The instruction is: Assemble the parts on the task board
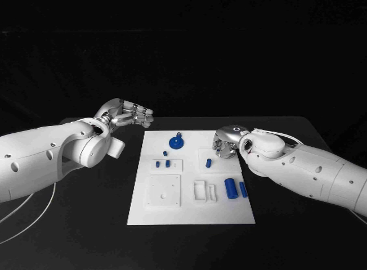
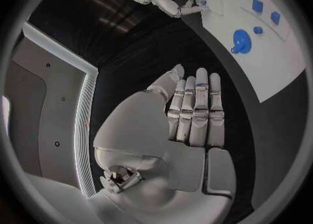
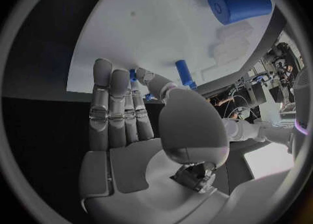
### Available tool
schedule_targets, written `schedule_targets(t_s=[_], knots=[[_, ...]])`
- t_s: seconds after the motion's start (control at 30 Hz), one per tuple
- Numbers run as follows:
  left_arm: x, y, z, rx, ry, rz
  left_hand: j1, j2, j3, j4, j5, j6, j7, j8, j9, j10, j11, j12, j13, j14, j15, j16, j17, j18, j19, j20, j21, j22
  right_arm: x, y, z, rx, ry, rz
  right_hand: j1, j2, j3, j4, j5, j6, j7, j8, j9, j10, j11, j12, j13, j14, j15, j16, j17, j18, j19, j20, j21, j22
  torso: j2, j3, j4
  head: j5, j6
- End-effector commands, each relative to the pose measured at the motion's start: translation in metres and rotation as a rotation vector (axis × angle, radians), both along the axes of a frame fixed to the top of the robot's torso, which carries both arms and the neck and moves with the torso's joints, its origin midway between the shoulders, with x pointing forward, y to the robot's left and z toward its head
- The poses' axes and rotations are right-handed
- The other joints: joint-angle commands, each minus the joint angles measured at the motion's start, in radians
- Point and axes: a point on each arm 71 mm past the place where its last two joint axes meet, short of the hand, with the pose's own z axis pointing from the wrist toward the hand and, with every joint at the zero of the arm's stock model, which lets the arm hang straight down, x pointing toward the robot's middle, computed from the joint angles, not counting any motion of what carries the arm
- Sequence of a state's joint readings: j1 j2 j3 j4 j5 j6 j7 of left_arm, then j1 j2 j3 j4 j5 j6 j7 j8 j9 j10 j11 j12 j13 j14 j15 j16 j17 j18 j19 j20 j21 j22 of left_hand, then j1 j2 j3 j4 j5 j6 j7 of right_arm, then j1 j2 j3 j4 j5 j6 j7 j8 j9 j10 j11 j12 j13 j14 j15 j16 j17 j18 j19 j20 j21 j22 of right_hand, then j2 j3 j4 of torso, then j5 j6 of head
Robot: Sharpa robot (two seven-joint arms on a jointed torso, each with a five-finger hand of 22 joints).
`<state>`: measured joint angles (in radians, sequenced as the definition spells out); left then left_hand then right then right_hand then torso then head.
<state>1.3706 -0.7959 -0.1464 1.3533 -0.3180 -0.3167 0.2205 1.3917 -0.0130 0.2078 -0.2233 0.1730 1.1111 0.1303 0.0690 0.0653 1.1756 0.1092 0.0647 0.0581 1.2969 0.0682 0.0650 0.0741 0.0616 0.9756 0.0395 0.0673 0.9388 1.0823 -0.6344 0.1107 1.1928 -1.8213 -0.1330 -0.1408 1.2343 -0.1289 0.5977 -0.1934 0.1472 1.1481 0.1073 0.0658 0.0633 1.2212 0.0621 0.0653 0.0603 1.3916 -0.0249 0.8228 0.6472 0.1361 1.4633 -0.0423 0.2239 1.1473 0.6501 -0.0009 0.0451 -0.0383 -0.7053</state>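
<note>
White task board flat on the black tabletop, between the two arms. Left hand raised off the board's far left corner, well apart from every part, fingers straight and side by side, palm bare. Right hand at the board's right edge, fingers extended over the white surface and pinching a small blue peg against the thumb. Closest to that hand: another small blue peg just beside the fingertips, also seen past them in the right wrist view. Farther along the same edge, a large blue cylinder with a thinner blue rod alongside. Near the far end, a blue round disc with a knob. Toward the left, small blue pegs standing in a white block. Nothing between the right hand and the nearest peg.
</note>
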Motion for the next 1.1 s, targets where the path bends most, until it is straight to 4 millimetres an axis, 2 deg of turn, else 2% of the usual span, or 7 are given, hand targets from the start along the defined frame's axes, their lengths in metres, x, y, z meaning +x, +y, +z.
schedule_targets(t_s=[0.03,0.33,0.47,0.6,0.77,0.93,1.1], knots=[[-0.0005,-0.0022,0.0015,-0.015,0.001,-0.015,-0.005,-0.003,0.0,0.005,0.003,-0.004,0.0,-0.004,-0.001,-0.006,-0.001,-0.005,-0.001,-0.005,-0.002,-0.003,0.0,-0.009,0.004,0.006,0.001,-0.009,-0.002,-0.0051,-0.0096,-0.062,0.012,-0.013,0.006,-0.009,0.01,-0.001,-0.005,0.012,0.0,-0.003,0.0,0.01,0.002,-0.006,-0.001,0.007,-0.002,0.006,0.002,0.014,0.03,-0.006,0.007,0.003,0.0,0.0006,-0.0009,0.0,-0.001],[-0.0006,-0.0006,0.0011,-0.013,0.007,-0.014,-0.004,-0.002,0.0,0.006,0.003,-0.004,0.0,-0.004,-0.001,-0.006,-0.001,-0.005,-0.001,-0.005,-0.002,-0.003,0.0,-0.009,0.005,0.006,0.001,-0.011,-0.0044,-0.0064,-0.0098,-0.071,0.006,-0.012,0.017,-0.01,0.026,-0.015,0.003,0.033,-0.004,-0.002,0.001,0.04,-0.007,-0.006,0.0,0.009,-0.011,0.008,0.005,0.01,0.03,-0.013,0.018,0.025,0.0,0.0006,-0.0018,-0.002,-0.003],[-0.0007,0.0002,0.0011,-0.013,0.007,-0.013,-0.004,-0.002,0.0,0.006,0.003,-0.004,0.0,-0.004,-0.001,-0.006,-0.001,-0.005,-0.001,-0.005,-0.002,-0.003,0.0,-0.009,0.005,0.006,0.001,-0.011,-0.0054,-0.006,-0.0097,-0.069,0.0,-0.01,0.031,-0.003,0.035,-0.028,0.004,0.052,-0.008,-0.002,0.001,0.067,-0.013,-0.006,0.001,0.014,-0.016,0.01,0.008,0.008,0.032,-0.019,0.031,0.043,0.0,0.0006,-0.0013,-0.003,-0.003],[-0.0006,0.0009,0.0011,-0.013,0.007,-0.011,-0.003,-0.002,0.0,0.006,0.003,-0.005,0.0,-0.004,-0.001,-0.007,-0.001,-0.005,-0.001,-0.004,-0.002,-0.003,0.0,-0.009,0.005,0.006,0.001,-0.012,-0.0062,-0.0047,-0.0081,-0.054,-0.021,-0.011,0.043,0.011,0.049,-0.039,-0.023,0.092,-0.019,0.001,0.005,0.11,-0.026,-0.005,0.002,0.02,-0.022,0.009,0.008,0.005,0.032,-0.024,0.044,0.062,0.0,0.0004,-0.0012,-0.002,-0.004],[-0.0005,0.0014,0.0011,-0.013,0.006,-0.009,-0.003,-0.002,0.0,0.006,0.003,-0.005,0.0,-0.003,-0.001,-0.007,-0.001,-0.005,-0.001,-0.003,-0.003,-0.002,0.0,-0.009,0.006,0.006,0.002,-0.012,-0.0072,-0.0028,-0.0057,-0.034,-0.048,-0.01,0.033,0.013,0.064,-0.045,-0.039,0.125,-0.028,-0.002,0.006,0.146,-0.038,-0.006,0.003,0.024,-0.04,0.002,0.008,-0.006,0.032,-0.041,0.064,0.093,0.0,0.0004,-0.0004,-0.003,-0.004],[0.0,0.003,0.0012,-0.012,0.004,-0.004,-0.002,-0.002,0.0,0.005,0.004,-0.004,0.0,-0.003,-0.001,-0.006,-0.001,-0.005,-0.001,0.0,-0.004,-0.002,0.001,-0.009,0.007,0.005,0.003,-0.012,-0.0083,-0.003,-0.0033,-0.021,-0.071,-0.015,0.032,0.014,0.077,-0.052,-0.069,0.137,-0.032,-0.003,0.008,0.159,-0.042,-0.005,0.003,0.034,-0.044,-0.003,0.01,-0.017,0.034,-0.048,0.109,0.124,0.0,0.0004,-0.0018,-0.004,-0.004],[0.0003,0.0046,0.0013,-0.011,0.002,0.0,-0.002,-0.002,-0.001,0.005,0.003,-0.005,0.001,-0.004,-0.001,-0.008,-0.001,-0.005,-0.001,0.0,-0.003,-0.003,0.001,-0.009,0.008,0.005,0.002,-0.011,-0.0095,-0.0059,-0.0006,-0.014,-0.09,-0.02,0.031,0.011,0.082,-0.054,-0.074,0.143,-0.034,-0.002,0.009,0.164,-0.044,-0.005,0.003,0.039,-0.045,-0.008,0.012,-0.02,0.035,-0.049,0.135,0.144,0.0,0.0,-0.0027,-0.005,-0.003]])
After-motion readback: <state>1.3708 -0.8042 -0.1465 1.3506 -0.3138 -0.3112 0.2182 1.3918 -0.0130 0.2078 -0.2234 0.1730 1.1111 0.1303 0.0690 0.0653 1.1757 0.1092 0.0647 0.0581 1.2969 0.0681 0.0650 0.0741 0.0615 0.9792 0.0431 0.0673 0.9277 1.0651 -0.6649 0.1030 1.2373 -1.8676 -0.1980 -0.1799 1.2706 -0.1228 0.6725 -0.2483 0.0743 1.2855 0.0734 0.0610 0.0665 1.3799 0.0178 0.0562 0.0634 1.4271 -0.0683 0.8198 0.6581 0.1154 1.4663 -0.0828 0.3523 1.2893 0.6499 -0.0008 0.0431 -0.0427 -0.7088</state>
